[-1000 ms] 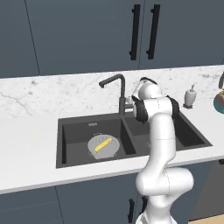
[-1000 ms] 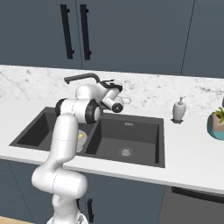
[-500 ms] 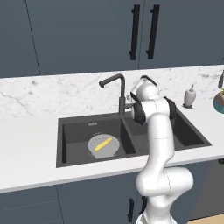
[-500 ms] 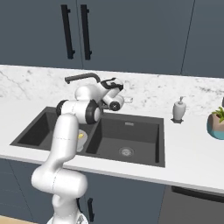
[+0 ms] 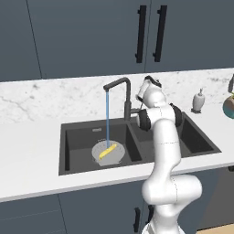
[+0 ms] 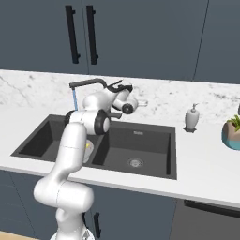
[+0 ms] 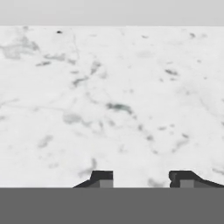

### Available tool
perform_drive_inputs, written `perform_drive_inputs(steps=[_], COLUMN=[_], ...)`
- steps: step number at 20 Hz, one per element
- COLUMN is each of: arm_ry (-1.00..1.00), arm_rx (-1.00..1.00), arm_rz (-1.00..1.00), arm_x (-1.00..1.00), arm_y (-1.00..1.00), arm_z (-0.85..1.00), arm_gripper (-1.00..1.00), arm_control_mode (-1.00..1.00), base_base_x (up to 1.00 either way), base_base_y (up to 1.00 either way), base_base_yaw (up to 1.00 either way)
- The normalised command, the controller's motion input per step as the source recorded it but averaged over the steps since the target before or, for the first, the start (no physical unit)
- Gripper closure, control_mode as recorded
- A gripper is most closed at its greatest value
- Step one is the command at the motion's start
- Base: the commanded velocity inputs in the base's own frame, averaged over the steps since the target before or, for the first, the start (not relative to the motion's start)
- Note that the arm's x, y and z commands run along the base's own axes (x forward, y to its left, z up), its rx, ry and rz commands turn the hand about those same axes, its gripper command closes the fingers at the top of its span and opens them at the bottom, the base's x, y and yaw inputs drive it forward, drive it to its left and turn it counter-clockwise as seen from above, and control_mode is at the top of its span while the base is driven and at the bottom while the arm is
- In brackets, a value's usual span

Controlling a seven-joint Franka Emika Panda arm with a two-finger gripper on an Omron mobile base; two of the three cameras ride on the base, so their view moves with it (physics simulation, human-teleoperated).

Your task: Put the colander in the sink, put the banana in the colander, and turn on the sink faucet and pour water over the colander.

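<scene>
water's running from the faucet (image 5: 119, 91) onto the banana (image 5: 107, 151) in the colander (image 5: 108, 153), left basin of the sink (image 5: 137, 122). gripper (image 7: 142, 177) part open, holding nothing. probably just back away.

Sink faucet (image 5: 119, 93) stands just beside pincer (image 7: 141, 176).
</scene>
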Motion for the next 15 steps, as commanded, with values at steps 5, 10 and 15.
perform_drive_inputs(steps=[5, 10, 15], arm_ry=[0.0, -0.08, -0.35], arm_rx=[0.13, 0.4, 0.52], arm_rz=[-0.03, 0.0, 0.0], arm_x=[0.05, -0.5, -0.79], arm_y=[-1.0, -1.0, -1.0], arm_z=[-0.85, -0.97, -0.96], arm_gripper=[1.0, 1.0, 1.0], arm_control_mode=[-1.0, -1.0, -1.0], base_base_x=[0.0, 0.0, 0.0], base_base_y=[0.0, 0.0, 0.0], base_base_yaw=[0.0, 0.0, 0.0])
